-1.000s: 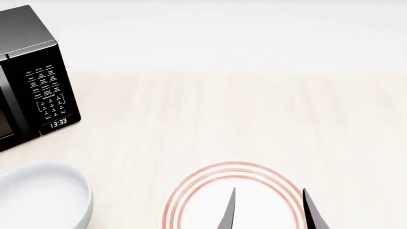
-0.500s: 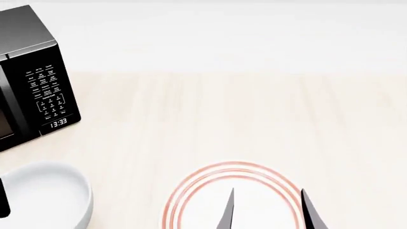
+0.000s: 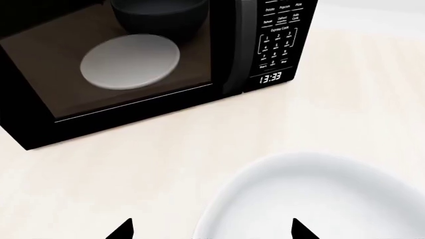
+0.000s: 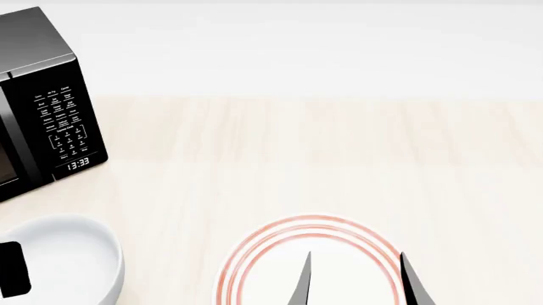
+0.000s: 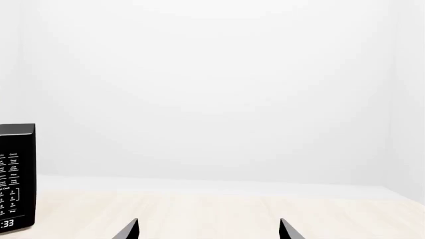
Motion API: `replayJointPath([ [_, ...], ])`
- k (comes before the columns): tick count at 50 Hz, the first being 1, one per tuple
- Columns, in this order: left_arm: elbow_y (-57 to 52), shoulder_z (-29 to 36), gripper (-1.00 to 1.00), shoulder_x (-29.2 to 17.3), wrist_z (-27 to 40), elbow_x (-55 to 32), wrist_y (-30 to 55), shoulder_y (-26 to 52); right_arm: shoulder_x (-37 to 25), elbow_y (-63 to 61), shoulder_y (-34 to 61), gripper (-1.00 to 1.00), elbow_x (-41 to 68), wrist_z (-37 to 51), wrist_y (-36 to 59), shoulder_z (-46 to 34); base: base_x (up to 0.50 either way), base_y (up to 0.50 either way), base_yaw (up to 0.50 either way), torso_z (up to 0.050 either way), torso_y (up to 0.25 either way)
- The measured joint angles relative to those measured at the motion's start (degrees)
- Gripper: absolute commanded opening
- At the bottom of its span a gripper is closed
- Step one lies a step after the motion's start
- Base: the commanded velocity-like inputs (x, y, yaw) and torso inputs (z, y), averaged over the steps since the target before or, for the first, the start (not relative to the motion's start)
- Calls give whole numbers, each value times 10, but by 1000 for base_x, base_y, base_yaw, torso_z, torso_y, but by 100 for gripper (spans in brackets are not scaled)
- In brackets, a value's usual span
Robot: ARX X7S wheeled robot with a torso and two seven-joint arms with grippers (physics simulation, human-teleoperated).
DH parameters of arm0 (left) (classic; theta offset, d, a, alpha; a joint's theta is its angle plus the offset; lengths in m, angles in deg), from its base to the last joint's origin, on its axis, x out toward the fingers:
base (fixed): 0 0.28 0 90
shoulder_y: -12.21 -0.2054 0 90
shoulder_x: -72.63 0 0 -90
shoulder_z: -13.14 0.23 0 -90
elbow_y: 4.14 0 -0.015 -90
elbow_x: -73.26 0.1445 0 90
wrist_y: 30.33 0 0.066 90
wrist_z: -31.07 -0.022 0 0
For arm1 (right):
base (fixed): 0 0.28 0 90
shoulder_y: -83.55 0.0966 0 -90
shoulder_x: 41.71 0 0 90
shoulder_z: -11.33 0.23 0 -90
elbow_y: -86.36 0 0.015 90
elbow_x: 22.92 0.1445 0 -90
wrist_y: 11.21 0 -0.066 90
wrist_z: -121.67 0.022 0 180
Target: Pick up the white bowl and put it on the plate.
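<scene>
The reach for the white bowl (image 4: 60, 257) looks to be the step in hand, and nothing is being lifted yet. The bowl is sitting on the pale wooden table (image 4: 322, 152) at the near left, just in front of the black microwave (image 4: 42, 101). The plate (image 4: 309, 260) with red rings is lying to its right at the near edge, apart from the bowl and bare.

The left gripper (image 3: 209, 230) is hanging over the left side of the bowl. In its wrist view the two dark fingertips are standing wide apart, one over bare table and one over the bowl's white inside, so the left rim is passing between them. The jaws are gaping and holding nothing; whether a tip is touching the rim cannot be told.

The right gripper (image 4: 355, 279) is hovering over the plate, jaws spread and empty.

The next move probably calls for lowering the left gripper so the rim sits between the fingertips, then closing. The right gripper may be crowding the plate.
</scene>
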Motion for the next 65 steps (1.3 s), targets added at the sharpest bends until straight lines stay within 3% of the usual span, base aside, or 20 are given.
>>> replayJointPath([
  [65, 110, 51, 100, -19, 130, -98, -89, -9, -22, 9, 5, 100, 14, 19, -9, -19, 0, 0, 0, 0, 0],
])
